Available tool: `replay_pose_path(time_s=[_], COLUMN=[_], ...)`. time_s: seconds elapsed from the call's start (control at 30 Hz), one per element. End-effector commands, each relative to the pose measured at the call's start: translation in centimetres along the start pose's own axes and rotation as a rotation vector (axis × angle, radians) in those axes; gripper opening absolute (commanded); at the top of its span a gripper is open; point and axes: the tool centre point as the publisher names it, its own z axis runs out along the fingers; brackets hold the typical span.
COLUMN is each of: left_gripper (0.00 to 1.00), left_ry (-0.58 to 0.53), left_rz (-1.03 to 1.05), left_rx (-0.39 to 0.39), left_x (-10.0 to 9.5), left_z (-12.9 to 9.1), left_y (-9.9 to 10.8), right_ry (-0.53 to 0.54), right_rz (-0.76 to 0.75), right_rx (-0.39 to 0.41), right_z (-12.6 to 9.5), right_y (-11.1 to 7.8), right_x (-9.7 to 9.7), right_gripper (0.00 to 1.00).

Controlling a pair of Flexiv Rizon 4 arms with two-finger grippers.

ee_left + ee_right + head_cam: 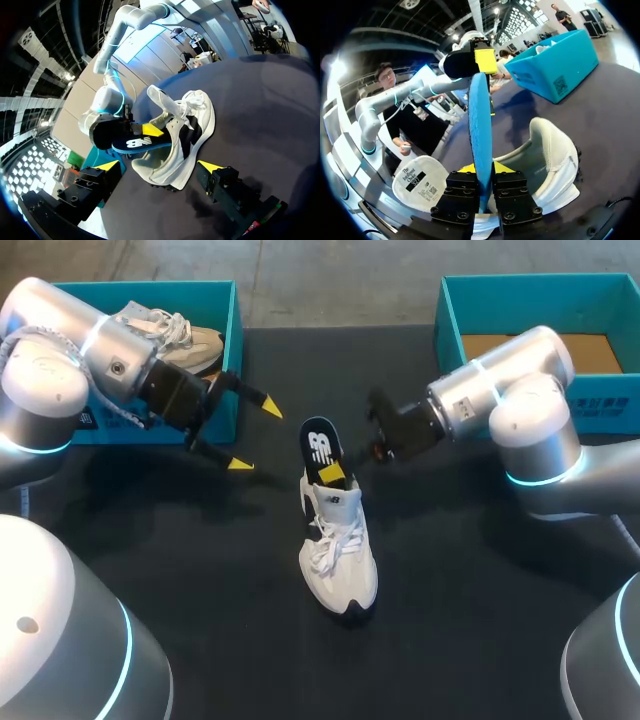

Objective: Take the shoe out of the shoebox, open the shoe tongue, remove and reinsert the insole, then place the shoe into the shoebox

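A white sneaker (338, 555) with black trim lies on the dark table, toe toward the front edge. A dark blue insole (319, 443) stands on edge at its opening, and my right gripper (335, 473) is shut on it. From the right wrist, the insole's blue underside (480, 125) rises between the fingers of my right gripper (485, 172), with the sneaker (547, 160) just beyond. My left gripper (255, 435) hangs open to the left of the shoe, holding nothing. Its own view has the left gripper (159, 167) facing the sneaker (187, 135) and insole (135, 143).
A teal shoebox (232, 315) at the back left holds another pale shoe (175, 335); my left arm crosses in front of it. A second teal box (450, 310) at the back right shows a bare cardboard floor. Dark table lies around the sneaker.
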Motion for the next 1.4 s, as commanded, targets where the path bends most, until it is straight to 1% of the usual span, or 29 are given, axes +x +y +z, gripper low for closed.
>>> replay_pose_path(time_s=[0.03, 0.17, 0.3, 0.37, 0.43, 0.47, 0.6, 0.7, 0.83, 0.97, 1.07, 1.17, 1.23, 1.33, 1.4], left_gripper=[1.0, 1.0, 1.0, 1.0, 1.0, 1.0, 1.0, 1.0, 1.0, 1.0, 1.0, 1.0, 1.0, 1.0, 1.0], left_ry=[0.001, 0.002, 0.004, 0.003, 0.003, 0.003, 0.001, 0.0, -0.002, -0.003, -0.004, -0.003, -0.002, -0.002, -0.002], left_rz=[0.001, 0.0, -0.001, -0.001, -0.001, -0.001, -0.005, -0.009, -0.01, -0.011, -0.013, -0.014, -0.014, -0.011, -0.009], left_rx=[-0.001, -0.002, -0.007, -0.009, -0.011, -0.011, -0.012, -0.012, -0.012, -0.012, -0.012, -0.009, -0.007, -0.007, -0.007], left_x=[0.0, 0.0, 0.0, 0.0, 0.0, 0.0, 0.1, 0.1, 0.1, 0.2, 0.2, 0.3, 0.3, 0.3, 0.3], left_z=[0.0, -0.1, -0.2, -0.2, -0.2, -0.2, -0.1, -0.1, 0.0, 0.0, 0.0, 0.1, 0.1, 0.1, 0.1], left_y=[-0.1, -0.1, -0.2, -0.2, -0.3, -0.3, -0.4, -0.4, -0.4, -0.4, -0.3, -0.3, -0.2, -0.2, -0.2], right_ry=[-0.015, -0.022, -0.013, -0.001, 0.011, 0.019, 0.043, 0.072, 0.108, 0.112, 0.112, 0.11, 0.105, 0.093, 0.084], right_rz=[-0.01, -0.022, -0.034, -0.037, -0.035, -0.034, -0.02, -0.001, 0.025, 0.046, 0.051, 0.055, 0.049, 0.039, 0.031], right_rx=[0.012, 0.016, 0.021, 0.025, 0.027, 0.03, 0.039, 0.043, 0.085, 0.123, 0.131, 0.124, 0.121, 0.121, 0.122], right_z=[-0.8, -1.3, -1.4, -1.3, -1.2, -1.1, -0.8, -0.6, -0.4, -0.3, -0.2, -0.2, 0.0, 0.1, 0.0], right_y=[0.7, 1.3, 1.9, 2.0, 2.0, 2.0, 1.6, 0.9, 0.1, -0.6, -0.9, -1.0, -0.8, -0.4, -0.1], right_x=[0.3, -0.3, -0.9, -1.2, -1.4, -1.5, -1.6, -1.5, -1.1, -0.6, -0.4, -0.2, -0.1, -0.1, 0.0], right_gripper=[0.15, 0.16, 0.14, 0.1, 0.01, 0.0, 0.0, 0.0, 0.0, 0.0, 0.0, 0.0, 0.07, 0.07, 0.08])
